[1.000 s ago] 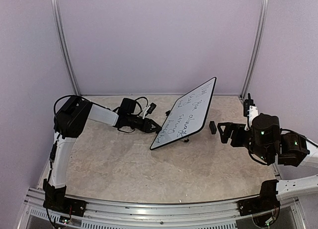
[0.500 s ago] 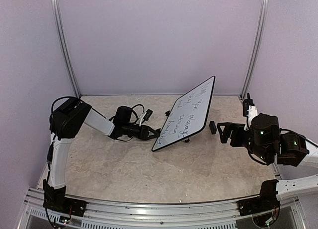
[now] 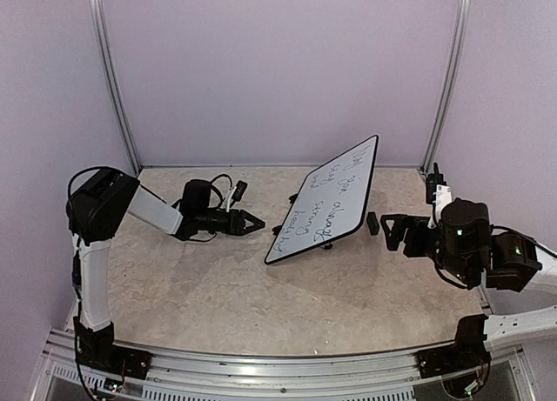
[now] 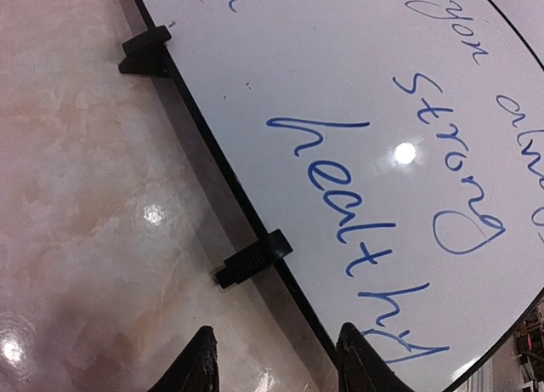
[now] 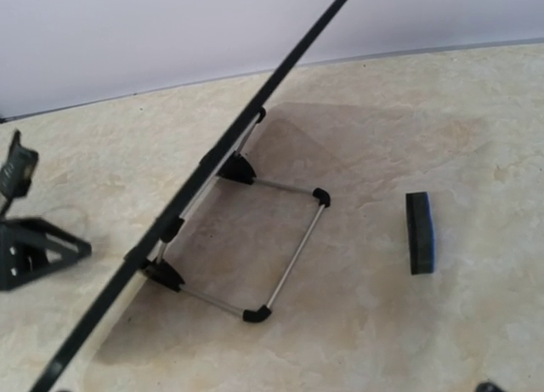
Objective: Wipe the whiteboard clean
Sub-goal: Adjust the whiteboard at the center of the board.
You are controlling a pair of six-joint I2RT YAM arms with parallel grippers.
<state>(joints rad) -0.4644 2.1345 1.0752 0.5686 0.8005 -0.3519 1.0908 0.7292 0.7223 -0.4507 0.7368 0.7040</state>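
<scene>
The whiteboard (image 3: 326,205) leans on its wire stand at mid-table and bears blue handwriting. My left gripper (image 3: 255,221) hovers just left of the board's lower edge, open and empty. In the left wrist view its two black fingertips (image 4: 201,368) frame the table and the board's black rim, with the whiteboard (image 4: 365,103) filling the upper right. My right gripper (image 3: 390,232) stands open to the right of the board, close to a small black eraser block (image 3: 372,223). The right wrist view shows the whiteboard (image 5: 212,167) edge-on from behind and the eraser block (image 5: 420,232) lying flat.
The board's wire stand (image 5: 285,260) rests on the marble-patterned table behind it. Black clip feet (image 4: 252,258) stick out from the board's lower rim. Pale walls and metal posts (image 3: 113,79) close in the back and sides.
My left arm has drawn back to the left, away from the board's lower edge. The whiteboard and the right arm have stayed where they were.
</scene>
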